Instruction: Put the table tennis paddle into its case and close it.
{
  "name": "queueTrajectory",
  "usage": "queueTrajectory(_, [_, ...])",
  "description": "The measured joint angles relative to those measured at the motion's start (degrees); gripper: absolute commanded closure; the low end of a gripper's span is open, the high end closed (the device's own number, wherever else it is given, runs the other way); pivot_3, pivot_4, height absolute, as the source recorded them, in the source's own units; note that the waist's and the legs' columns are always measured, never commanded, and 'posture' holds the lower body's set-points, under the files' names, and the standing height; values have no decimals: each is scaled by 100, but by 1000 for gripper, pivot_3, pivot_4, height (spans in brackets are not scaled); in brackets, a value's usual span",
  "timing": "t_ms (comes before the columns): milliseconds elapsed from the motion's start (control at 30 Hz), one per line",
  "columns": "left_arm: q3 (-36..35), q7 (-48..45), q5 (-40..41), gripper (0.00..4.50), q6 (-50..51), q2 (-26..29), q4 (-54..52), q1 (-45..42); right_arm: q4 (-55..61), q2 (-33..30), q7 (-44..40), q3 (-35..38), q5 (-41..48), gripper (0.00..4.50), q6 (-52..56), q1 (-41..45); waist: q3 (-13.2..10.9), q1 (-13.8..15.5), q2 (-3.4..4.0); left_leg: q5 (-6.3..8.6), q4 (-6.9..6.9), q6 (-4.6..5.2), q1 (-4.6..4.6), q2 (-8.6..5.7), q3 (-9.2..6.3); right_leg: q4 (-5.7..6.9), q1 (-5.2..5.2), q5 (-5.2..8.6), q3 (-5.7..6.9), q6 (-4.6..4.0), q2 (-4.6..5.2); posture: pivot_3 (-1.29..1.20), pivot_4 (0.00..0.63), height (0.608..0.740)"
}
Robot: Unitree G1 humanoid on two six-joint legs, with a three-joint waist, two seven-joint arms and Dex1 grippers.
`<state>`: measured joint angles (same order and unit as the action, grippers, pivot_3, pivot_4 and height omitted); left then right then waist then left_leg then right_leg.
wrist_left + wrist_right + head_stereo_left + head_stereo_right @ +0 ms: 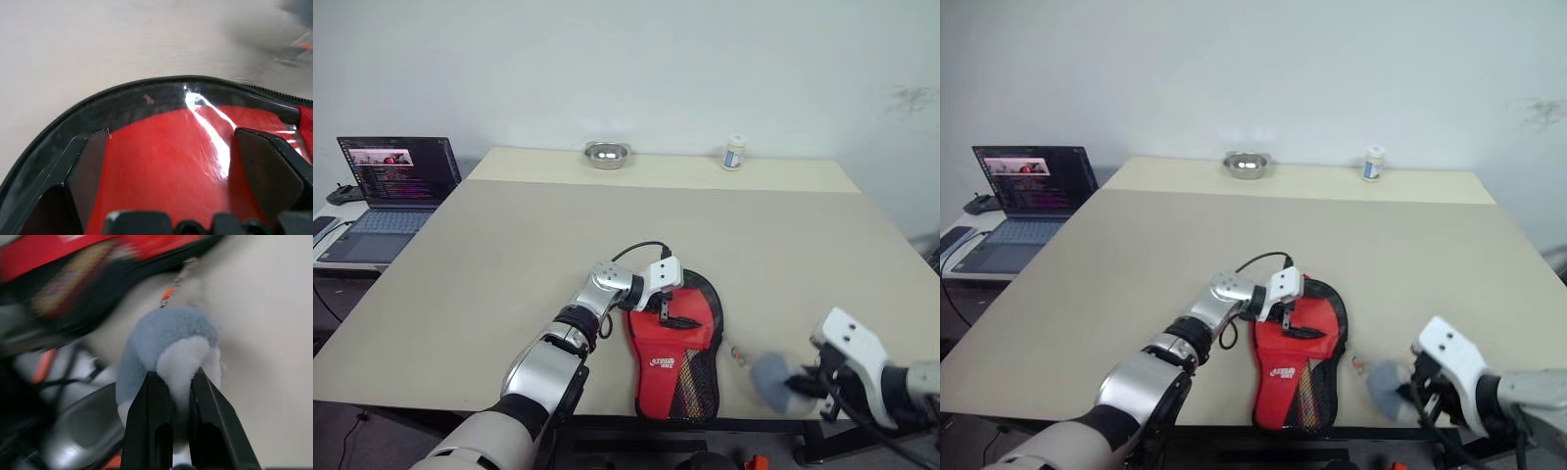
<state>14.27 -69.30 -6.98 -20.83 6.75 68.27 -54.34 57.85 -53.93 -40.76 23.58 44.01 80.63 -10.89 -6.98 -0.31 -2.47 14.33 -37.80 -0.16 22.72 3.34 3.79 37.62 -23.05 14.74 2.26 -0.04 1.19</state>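
Left arm extends forward, wrist bent toward the right; left gripper [672,315] angled downward, fingers [87,171] spread wide. Right arm drawn back at lower right; right gripper [178,382] fingers pinched together.

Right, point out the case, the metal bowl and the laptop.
case [668,364]: left eye view, red side by the logo.
metal bowl [606,155]: left eye view, its middle.
laptop [399,170]: left eye view, its screen.

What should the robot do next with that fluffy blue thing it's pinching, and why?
Probably keep pulling the fluffy blue charm along the case's edge. The right gripper is shut on the charm, which seems tied by a small orange link to the zip. The left gripper rests open on the case's round end and could steady it. Whether the zip is fully shut isn't visible.
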Motion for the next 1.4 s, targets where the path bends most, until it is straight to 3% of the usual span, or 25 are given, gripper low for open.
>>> queueTrajectory(233, [0, -4, 0, 0, 60, -18, 0, 35, 45, -553, 546, -603, 281, 4475, -1100, -758, 28, 7, 26, 4, 9, -6, -8, 1, -34, -2, 19, 21, 35, -30, -5, 0, 150, 740])
queueTrajectory(400, [1, -27, 0, 0, 83, -49, 2, 82, 48, -1680, 490, -653, 800, 4476, -2256, -1729, 23, 19, 13, 8, 82, -14, -97, -1, -49, -83, 90, 49, 59, -71, -2, 0, 150, 740])
queueTrajectory(533, [1, -77, 0, 0, 92, -59, 2, 66, 56, -2272, 339, -389, 1101, 4478, -2931, -2338, 23, 20, 11, 14, 90, -24, -95, -2, -48, -81, 111, 61, 60, -58, 0, 0, 150, 740])
queueTrajectory(733, [1, -57, -1, 0, 92, -64, 2, 62, 71, -2348, 621, -139, 1226, 4478, -3173, -2408, 18, 26, 1, 15, 90, -26, -94, -2, -55, -83, 105, 67, 65, -63, 2, 0, 150, 740])
queueTrajectory(867, [1, -32, -3, 0, 92, -64, 3, 65, 81, -2197, 690, 3, 1274, 3173, -2985, -2251, 18, 26, 2, 15, 89, -26, -96, -2, -56, -83, 94, 68, 65, -64, 3, 0, 150, 740])
queueTrajectory(1167, [1, -7, -3, 0, 91, -61, 2, 72, -155, -1894, 15, 1362, 1649, 166, -2311, -1776, 16, 26, 2, 16, 89, -27, -97, -1, -59, -85, 88, 68, 66, -65, 4, 0, 150, 740])
queueTrajectory(1300, [0, -2, -3, 0, 91, -62, 1, 66, -734, -1853, -297, 1964, 1772, 166, -2042, -1361, 15, 26, 2, 16, 91, -27, -96, -1, -59, -87, 88, 69, 66, -66, 6, 0, 150, 740])
queueTrajectory(1400, [-71, -20, 38, 0, 119, -60, -1, 31, -981, -1804, -292, 1981, 1738, 166, -2005, -1015, 6, 25, 9, 16, 93, -27, -96, 0, -59, -87, 85, 69, 66, -67, 6, 0, 150, 740])
